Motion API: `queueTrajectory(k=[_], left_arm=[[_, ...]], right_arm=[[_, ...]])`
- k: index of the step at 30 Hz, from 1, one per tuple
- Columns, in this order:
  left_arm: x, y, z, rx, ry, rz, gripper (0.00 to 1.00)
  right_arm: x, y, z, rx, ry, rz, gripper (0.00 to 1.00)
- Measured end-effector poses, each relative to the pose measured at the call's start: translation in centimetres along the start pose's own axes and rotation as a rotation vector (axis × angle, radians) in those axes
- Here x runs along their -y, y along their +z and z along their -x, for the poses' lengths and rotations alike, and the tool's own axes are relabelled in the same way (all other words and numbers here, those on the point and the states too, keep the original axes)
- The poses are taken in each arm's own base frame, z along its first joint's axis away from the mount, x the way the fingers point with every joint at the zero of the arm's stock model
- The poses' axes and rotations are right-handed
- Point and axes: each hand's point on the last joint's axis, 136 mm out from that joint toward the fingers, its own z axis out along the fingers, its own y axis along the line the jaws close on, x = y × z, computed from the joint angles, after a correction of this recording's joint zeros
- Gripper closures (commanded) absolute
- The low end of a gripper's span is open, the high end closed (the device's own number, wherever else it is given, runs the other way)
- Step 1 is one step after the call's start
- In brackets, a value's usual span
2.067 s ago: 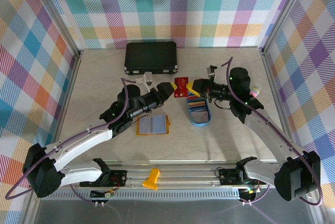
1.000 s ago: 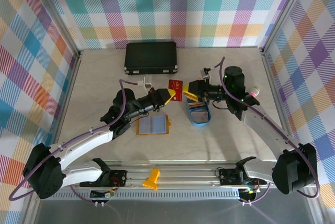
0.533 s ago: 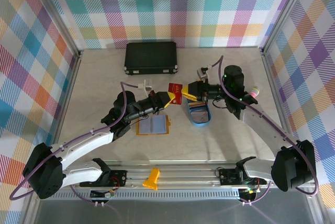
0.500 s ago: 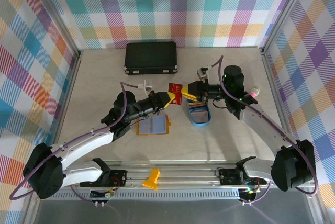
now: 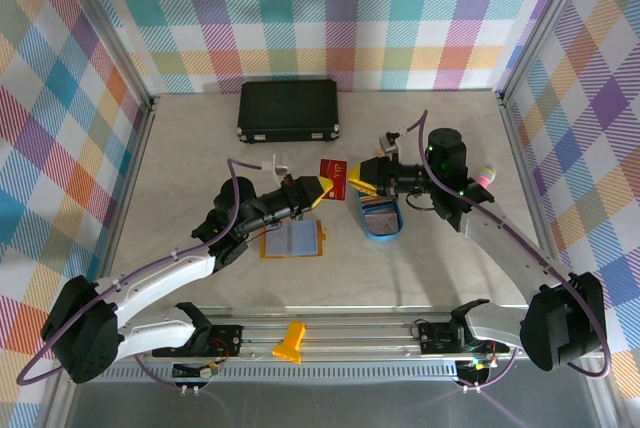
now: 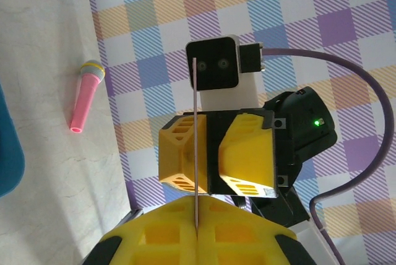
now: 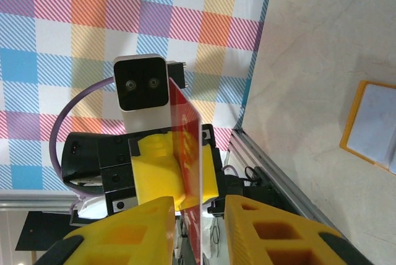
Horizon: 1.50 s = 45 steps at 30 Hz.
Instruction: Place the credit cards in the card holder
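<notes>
My left gripper (image 6: 195, 240) is clamped shut on one edge of the red card (image 5: 334, 176), holding it flat in mid-air, I judge for a handover. The right gripper (image 7: 199, 215) straddles it, its jaws partly open and not yet pinching. The holder (image 5: 292, 239) lies open on the table (image 5: 450, 268) just below, and more cards (image 5: 378, 205) wait in the tray (image 5: 383, 237).

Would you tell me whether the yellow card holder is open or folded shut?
Open: the card holder lies spread flat, its light blue inner pockets facing up.
</notes>
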Motion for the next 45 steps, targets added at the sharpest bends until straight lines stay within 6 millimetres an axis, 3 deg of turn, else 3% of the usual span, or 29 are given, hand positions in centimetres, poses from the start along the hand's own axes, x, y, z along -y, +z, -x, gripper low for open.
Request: queueTrajectory(k=[7, 12, 13, 15, 16, 17, 21, 23, 24, 29, 32, 37, 45], left_arm=[[0.1, 0.0, 0.0, -0.002, 0.001, -0.003, 1.0], [-0.3, 0.2, -0.1, -0.005, -0.004, 0.007, 1.0], [-0.4, 0.2, -0.1, -0.005, -0.006, 0.008, 0.93], [-0.4, 0.2, -0.1, -0.004, -0.008, 0.008, 0.57], [-0.4, 0.2, -0.1, -0.006, -0.007, 0.01, 0.45], [-0.4, 0.1, -0.2, -0.007, -0.004, 0.012, 0.38], [-1.4, -1.6, -0.2, 0.0, 0.017, 0.103, 0.24], [-1.6, -3.2, 0.6, 0.027, 0.031, 0.152, 0.03], [-1.8, -4.3, 1.5, 0.052, 0.039, 0.179, 0.0], [-5.5, -9.0, 5.4, 0.144, 0.042, 0.347, 0.0], [-8.3, -10.5, 5.4, 0.104, 0.034, 0.439, 0.0], [-12.1, -11.9, 4.7, 0.007, 0.037, 0.549, 0.0], [-16.3, -13.9, 5.3, -0.044, -0.006, 0.647, 0.0]], right_arm=[[0.3, 1.1, -0.7, -0.057, 0.008, 0.017, 0.77], [0.2, 1.5, -0.8, -0.07, 0.006, 0.034, 0.95], [0.1, 1.5, -0.7, -0.07, 0.007, 0.035, 0.99], [0.0, 1.4, -0.7, -0.067, -0.001, 0.036, 1.0], [0.1, 1.4, -0.7, -0.063, -0.004, 0.031, 1.0], [0.3, 1.4, -0.7, -0.057, -0.005, 0.022, 1.0], [1.5, 1.2, -0.8, -0.035, -0.003, -0.037, 1.0], [2.1, 1.0, -0.8, -0.025, -0.006, -0.065, 1.0], [2.5, 1.0, -0.8, -0.022, -0.009, -0.08, 1.0], [4.4, 0.9, -1.2, -0.017, -0.035, -0.162, 1.0], [5.5, 1.5, -1.7, -0.029, -0.069, -0.208, 1.0], [8.3, 4.2, -3.6, -0.103, -0.101, -0.286, 1.0], [12.6, 7.5, -4.6, -0.163, -0.093, -0.393, 1.0]])
